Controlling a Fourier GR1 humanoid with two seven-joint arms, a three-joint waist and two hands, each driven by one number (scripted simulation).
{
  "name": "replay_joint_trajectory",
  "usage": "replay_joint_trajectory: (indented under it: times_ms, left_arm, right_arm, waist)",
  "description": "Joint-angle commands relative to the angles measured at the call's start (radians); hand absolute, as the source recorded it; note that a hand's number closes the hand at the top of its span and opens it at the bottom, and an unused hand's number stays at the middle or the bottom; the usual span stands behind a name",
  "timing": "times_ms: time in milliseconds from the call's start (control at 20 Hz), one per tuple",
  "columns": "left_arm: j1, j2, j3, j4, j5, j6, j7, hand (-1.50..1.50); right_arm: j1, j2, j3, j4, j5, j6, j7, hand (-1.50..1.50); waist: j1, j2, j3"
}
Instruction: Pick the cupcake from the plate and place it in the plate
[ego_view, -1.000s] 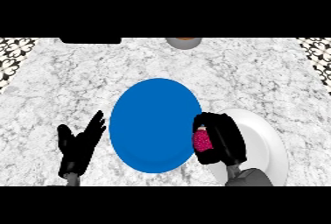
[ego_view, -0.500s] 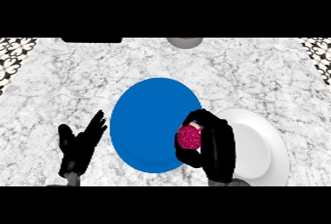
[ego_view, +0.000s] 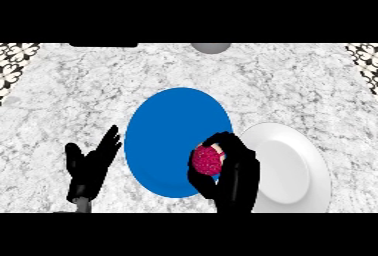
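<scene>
Spreading across the whole view, the grey-veined marble counter (ego_view: 295, 85) carries two plates side by side. The blue plate (ego_view: 173, 135) lies at the middle and is the larger. The white plate (ego_view: 291, 167) sits just to its right and lower in the view, and their rims touch or nearly touch. The right hand (ego_view: 235, 175) comes up from the lower edge over the seam between the two plates, its fingers and thumb curled round the cupcake. The left hand (ego_view: 88, 167) rests on the counter left of the blue plate, fingers straight and spread, grasping nothing. The cupcake (ego_view: 208, 159), pink-topped, sits in the right hand's grasp above the blue plate's right edge; whether it touches the plate cannot be told. A small grey round object (ego_view: 211, 47) shows at the far edge.
</scene>
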Motion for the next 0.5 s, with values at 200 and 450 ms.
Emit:
replay_joint_trajectory:
  times_ms: [200, 450]
  left_arm:
    - [-0.004, 0.001, 0.01, 0.028, 0.006, -0.007, -0.004, 0.0]
    - [-0.033, -0.017, -0.016, 0.01, -0.018, 0.014, 0.027, 0.0]
  right_arm:
    - [-0.119, 0.002, -0.001, 0.135, 0.283, -0.139, 0.382, 1.5]
    - [-0.242, 0.002, -0.035, 0.23, 0.313, -0.108, 0.483, 1.5]
  waist:
    - [0.007, 0.016, 0.0]
    - [0.024, 0.021, 0.002]
